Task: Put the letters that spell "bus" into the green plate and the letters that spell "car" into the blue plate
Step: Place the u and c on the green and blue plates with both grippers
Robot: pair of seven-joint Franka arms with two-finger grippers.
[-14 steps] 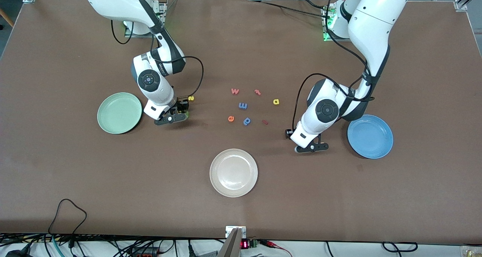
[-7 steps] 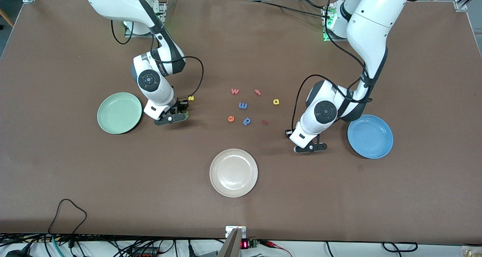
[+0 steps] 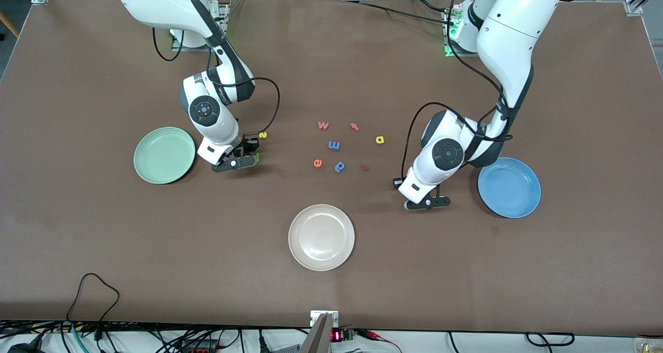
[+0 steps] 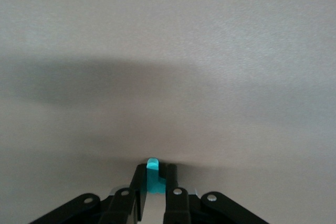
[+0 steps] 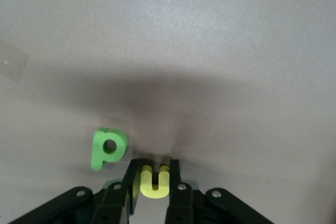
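- The right gripper (image 5: 154, 179) is pinching the yellow "u" (image 5: 154, 183) between its fingers, down at the table just beside the green plate (image 3: 164, 155), on its side toward the white plate (image 3: 321, 237).
- The green "p" (image 5: 108, 148) is lying flat just beside that gripper.
- The yellow "s" (image 3: 263, 134) is sitting near the green plate, farther from the front camera.
- The left gripper (image 4: 155, 182) is clamping a teal letter (image 4: 153, 178) near the blue plate (image 3: 508, 187).
- The yellow "a" (image 3: 379, 140) is resting among the loose letters between the green plate and the blue plate.
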